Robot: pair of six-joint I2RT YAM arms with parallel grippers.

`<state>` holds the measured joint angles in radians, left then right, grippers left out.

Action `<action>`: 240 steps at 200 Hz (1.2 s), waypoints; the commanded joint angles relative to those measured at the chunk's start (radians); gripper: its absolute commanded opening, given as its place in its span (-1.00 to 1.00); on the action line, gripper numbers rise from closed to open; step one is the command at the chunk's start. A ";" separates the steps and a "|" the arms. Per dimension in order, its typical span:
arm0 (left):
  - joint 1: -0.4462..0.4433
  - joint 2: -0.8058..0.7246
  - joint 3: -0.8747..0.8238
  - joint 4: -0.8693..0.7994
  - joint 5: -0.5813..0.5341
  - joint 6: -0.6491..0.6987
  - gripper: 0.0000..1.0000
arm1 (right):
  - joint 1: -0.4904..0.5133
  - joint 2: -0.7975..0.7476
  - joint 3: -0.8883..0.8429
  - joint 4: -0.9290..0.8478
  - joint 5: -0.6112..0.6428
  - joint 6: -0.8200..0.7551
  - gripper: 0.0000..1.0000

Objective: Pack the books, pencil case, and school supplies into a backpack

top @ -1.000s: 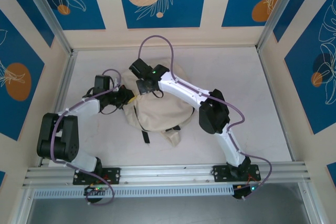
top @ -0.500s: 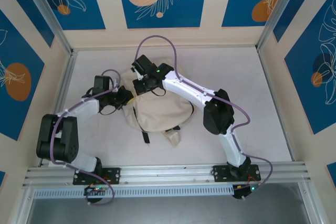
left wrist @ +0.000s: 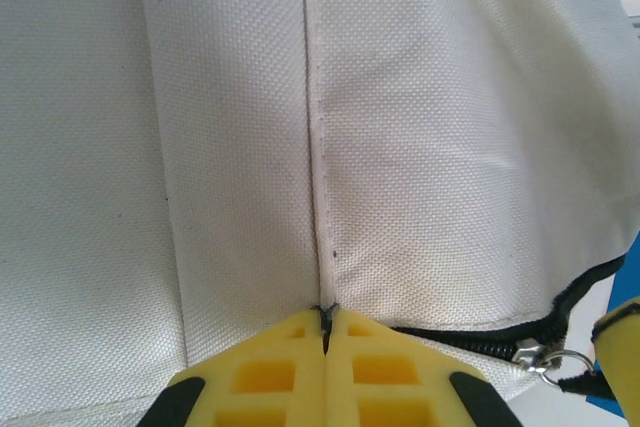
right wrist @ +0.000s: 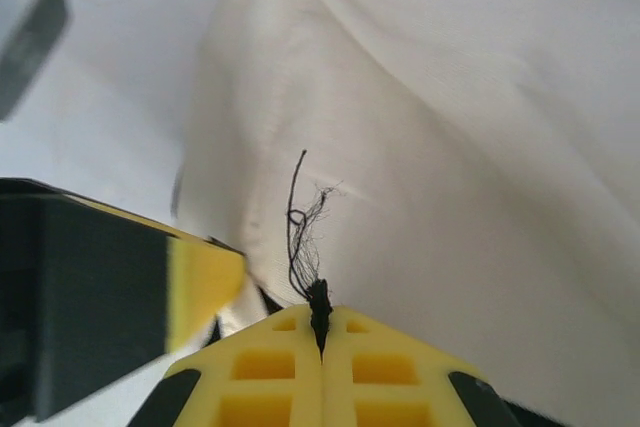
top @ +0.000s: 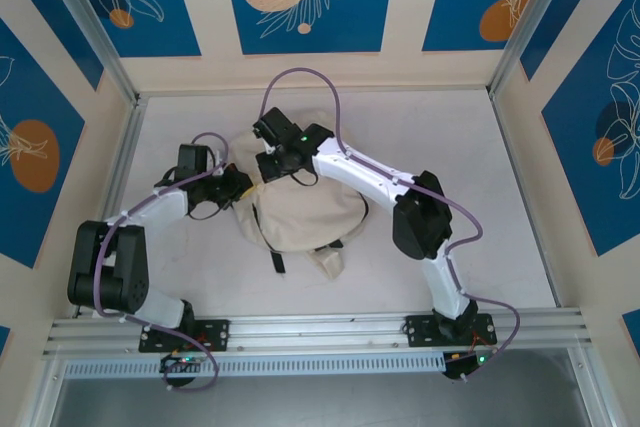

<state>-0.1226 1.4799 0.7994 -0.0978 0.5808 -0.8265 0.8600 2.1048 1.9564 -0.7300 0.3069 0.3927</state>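
My left gripper (left wrist: 325, 315) has its fingers pressed together on a seam of the backpack (top: 305, 212), beside the zipper (left wrist: 470, 335). The right gripper (right wrist: 320, 319) pinches a frayed dark thread (right wrist: 300, 237) on its cloth. The backpack lies mid-table (top: 500, 147). If I pull apart, either thin hold could slip or tear.

Top camera sits high behind the arm bases, looking down over the whole pale grey table (top: 480, 197). Wrist cameras peer forward past the left gripper (left wrist: 325, 315) and right gripper (right wrist: 320, 315), right up against the soft cream-white fabric backpack (top: 300, 212), shared by all three views.
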 commanded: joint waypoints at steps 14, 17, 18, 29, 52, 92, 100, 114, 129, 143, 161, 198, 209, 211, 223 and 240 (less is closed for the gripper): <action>0.030 -0.010 -0.029 -0.092 -0.110 0.036 -1.00 | -0.032 -0.138 -0.091 -0.001 0.242 0.094 -1.00; 0.031 -0.010 -0.030 -0.094 -0.110 0.038 -1.00 | -0.036 -0.140 -0.099 -0.002 0.249 0.103 -1.00; 0.031 -0.010 -0.030 -0.094 -0.111 0.039 -1.00 | -0.038 -0.142 -0.102 -0.002 0.252 0.106 -1.00; 0.032 -0.012 -0.035 -0.094 -0.113 0.041 -1.00 | -0.056 -0.151 -0.128 -0.005 0.276 0.137 -1.00; 0.035 -0.010 -0.037 -0.097 -0.108 0.049 -1.00 | -0.083 -0.166 -0.162 0.011 0.249 0.167 -1.00; 0.034 -0.032 -0.033 -0.056 -0.042 0.047 -1.00 | -0.062 -0.161 -0.154 0.110 -0.041 0.044 -1.00; 0.034 -0.045 -0.029 -0.051 -0.030 0.045 -1.00 | -0.053 -0.156 -0.151 0.125 -0.106 0.032 -1.00; 0.034 -0.075 -0.033 -0.033 -0.013 0.031 -0.84 | -0.049 -0.156 -0.161 0.148 -0.194 0.039 -1.00; 0.035 -0.117 -0.050 -0.007 0.001 0.008 -0.54 | -0.049 -0.162 -0.175 0.155 -0.238 0.060 -1.00; 0.033 -0.155 -0.087 0.045 0.030 -0.033 -0.33 | -0.052 -0.180 -0.201 0.165 -0.257 0.068 -1.00; 0.022 -0.181 -0.153 0.166 0.091 -0.119 -0.06 | -0.061 -0.200 -0.231 0.183 -0.289 0.080 -1.00; -0.052 -0.147 -0.219 0.352 0.136 -0.243 0.21 | -0.079 -0.205 -0.255 0.218 -0.396 0.111 -1.00; -0.072 -0.121 -0.225 0.395 0.136 -0.274 0.23 | -0.082 -0.200 -0.256 0.229 -0.421 0.118 -1.00; -0.076 -0.117 -0.225 0.406 0.136 -0.279 0.23 | -0.083 -0.200 -0.257 0.230 -0.425 0.121 -1.00; -0.096 -0.081 -0.227 0.454 0.140 -0.306 0.24 | -0.086 -0.195 -0.255 0.237 -0.438 0.130 -1.00; -0.118 -0.031 -0.223 0.525 0.141 -0.344 0.22 | -0.088 -0.190 -0.253 0.246 -0.460 0.140 -1.00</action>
<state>-0.2111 1.3945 0.5838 0.2615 0.6884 -1.0859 0.7631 1.9579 1.7012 -0.5358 -0.0307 0.4976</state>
